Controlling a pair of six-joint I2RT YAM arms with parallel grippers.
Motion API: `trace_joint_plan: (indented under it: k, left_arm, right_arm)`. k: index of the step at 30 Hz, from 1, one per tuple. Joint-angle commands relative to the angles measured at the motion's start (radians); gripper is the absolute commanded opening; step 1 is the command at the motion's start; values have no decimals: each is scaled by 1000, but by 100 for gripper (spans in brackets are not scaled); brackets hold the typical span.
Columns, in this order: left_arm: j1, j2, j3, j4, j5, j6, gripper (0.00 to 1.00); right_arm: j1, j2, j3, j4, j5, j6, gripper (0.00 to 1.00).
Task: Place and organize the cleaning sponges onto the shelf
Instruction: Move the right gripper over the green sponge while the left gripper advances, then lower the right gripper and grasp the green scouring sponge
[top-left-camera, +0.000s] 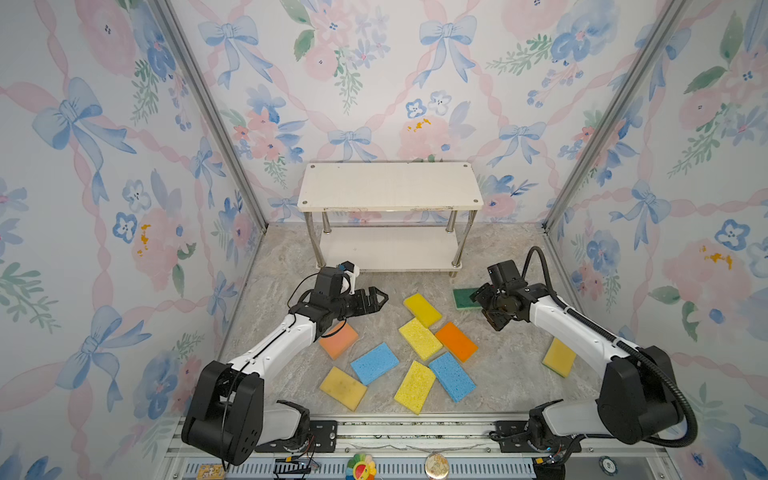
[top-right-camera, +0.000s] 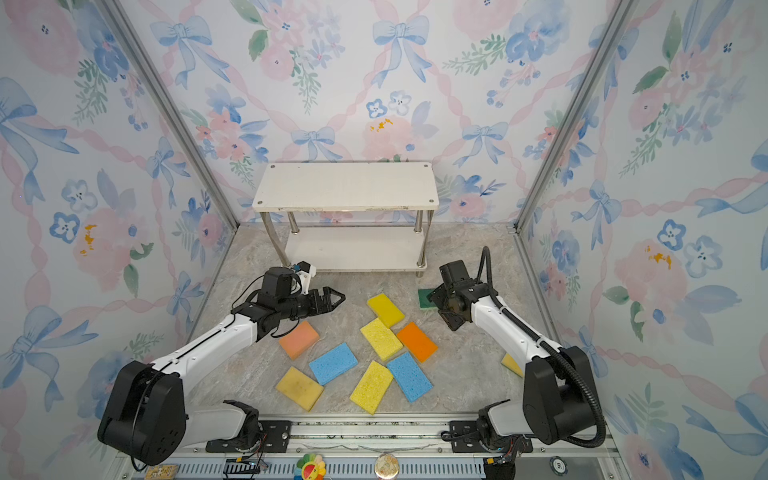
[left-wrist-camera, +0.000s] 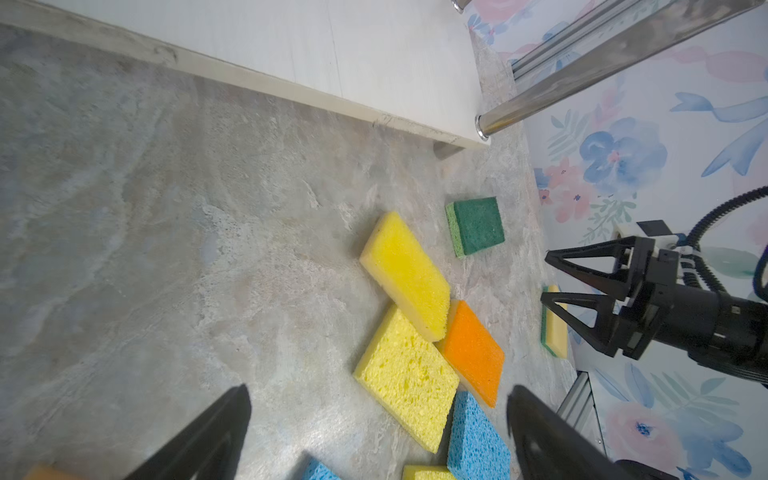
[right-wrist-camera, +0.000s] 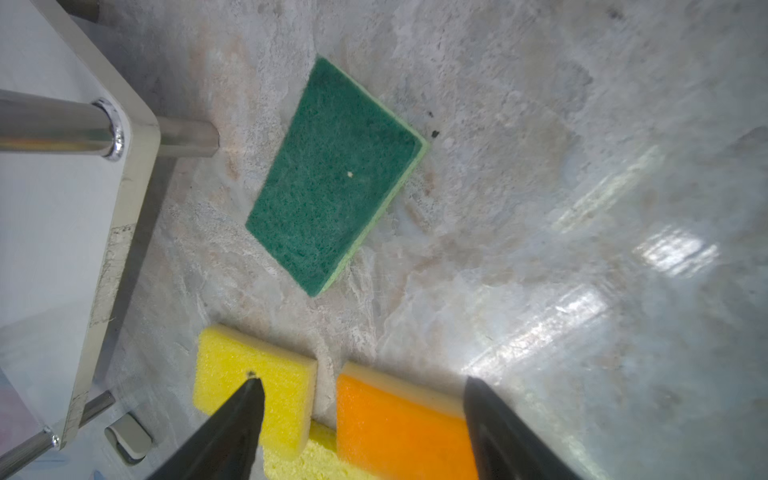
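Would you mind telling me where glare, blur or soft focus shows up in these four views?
Right wrist view: bright glare streaks the tabletop, yet the green sponge is sharp. Left wrist view: the left gripper shows as soft, out-of-focus fingers at the frame edge. In both top views: even, diffuse light, faint shadows, no strong glare.

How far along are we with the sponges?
Nothing is done: both boards of the shelf are bare. In hand: nothing; the right gripper is open near the green sponge, the left gripper open too. Left: all ten sponges on the table.
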Motion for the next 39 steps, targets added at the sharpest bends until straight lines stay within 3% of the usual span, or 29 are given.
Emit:
trace_joint_plan:
  k: [1,39]
  left_arm:
    - [-4,18,29,-6,0,-13,98]
    - [49,9,18,-51,34,23,98]
  right_arm:
    - [10,31,8,65,55,42,77]
    - [2,296,31,232,38,123,59]
